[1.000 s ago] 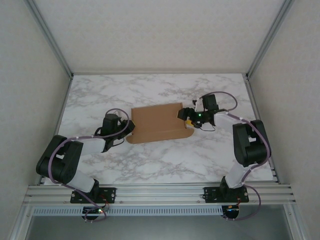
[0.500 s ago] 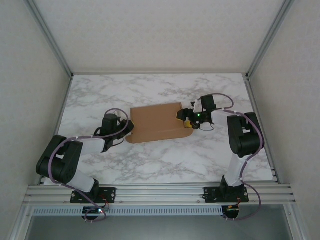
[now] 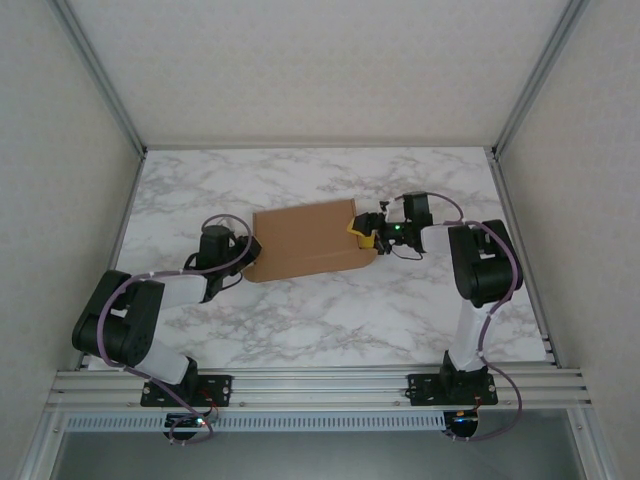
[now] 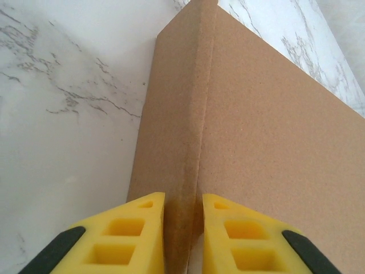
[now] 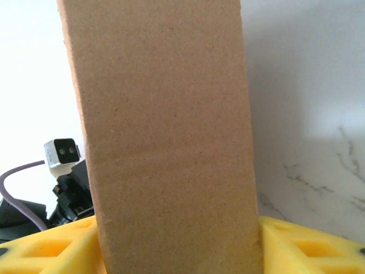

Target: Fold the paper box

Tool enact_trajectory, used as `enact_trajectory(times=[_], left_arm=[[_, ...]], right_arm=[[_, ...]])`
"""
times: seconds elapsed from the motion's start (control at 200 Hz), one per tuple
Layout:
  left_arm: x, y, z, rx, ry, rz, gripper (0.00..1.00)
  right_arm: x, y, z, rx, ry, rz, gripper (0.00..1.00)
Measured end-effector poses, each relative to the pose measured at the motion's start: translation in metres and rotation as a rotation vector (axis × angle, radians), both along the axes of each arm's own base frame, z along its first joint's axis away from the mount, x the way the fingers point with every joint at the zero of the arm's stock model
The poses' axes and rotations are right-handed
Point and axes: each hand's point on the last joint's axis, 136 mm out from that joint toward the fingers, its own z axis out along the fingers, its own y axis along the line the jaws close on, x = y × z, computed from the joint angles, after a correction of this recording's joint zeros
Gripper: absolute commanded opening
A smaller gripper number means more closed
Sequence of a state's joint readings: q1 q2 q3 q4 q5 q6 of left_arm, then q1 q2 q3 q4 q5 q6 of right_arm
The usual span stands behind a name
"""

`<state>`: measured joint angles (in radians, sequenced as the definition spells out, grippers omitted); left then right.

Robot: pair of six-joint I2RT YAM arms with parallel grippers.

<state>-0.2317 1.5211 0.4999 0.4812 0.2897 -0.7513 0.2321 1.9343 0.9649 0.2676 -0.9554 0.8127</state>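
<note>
We start at the left gripper [image 4: 182, 198], bottom centre of the left wrist view. Its 2 yellow fingers [image 4: 137, 225] stand close together and pinch a narrow folded edge of the paper box [image 4: 274, 131]. From that edge the brown cardboard spreads up and to the right, covering much of the frame. The marble table [image 4: 68, 85] lies bare to the left and in the upper right corner.

In the right wrist view, the right gripper [image 5: 178, 227] sits at the bottom edge, its jaws set wide. A broad upright panel of the box stands between them, and we see a yellow pad on each side of the cardboard, but this gripper does not grip the box yet. The panel blocks the middle of that frame from top to bottom. At lower left, past the panel, we make out a small grey camera block [image 5: 63, 152] on a black body, with a purple cable [image 5: 17, 171] beside it.

From above, the box lies at the centre of the table, slightly tilted, its right end higher in the frame. The left arm [image 3: 150, 300] reaches its left end and the right arm [image 3: 480, 265] its right end. Around the table stand 3 pale walls [image 3: 320, 70], and metal rails [image 3: 320, 385] run along the bottom.
</note>
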Motion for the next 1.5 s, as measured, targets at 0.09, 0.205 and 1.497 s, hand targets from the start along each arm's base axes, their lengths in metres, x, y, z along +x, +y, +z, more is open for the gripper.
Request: enact_trajectory(times=[0.09, 0.205, 1.497], left_arm=[[0.001, 0.002, 0.000, 0.011, -0.001, 0.006, 0.21], [0.002, 0.004, 0.000, 0.026, -0.006, 0.009, 0.21], [-0.043, -0.091, 0.136, 0.591, -0.407, -0.514, 0.54]], right_arm=[[-0.007, 0.003, 0.005, 0.013, 0.010, 0.008, 0.63], [-0.012, 0.005, 0.016, 0.029, -0.007, 0.013, 0.63], [-0.054, 0.008, 0.057, -0.051, -0.019, 0.024, 0.48]])
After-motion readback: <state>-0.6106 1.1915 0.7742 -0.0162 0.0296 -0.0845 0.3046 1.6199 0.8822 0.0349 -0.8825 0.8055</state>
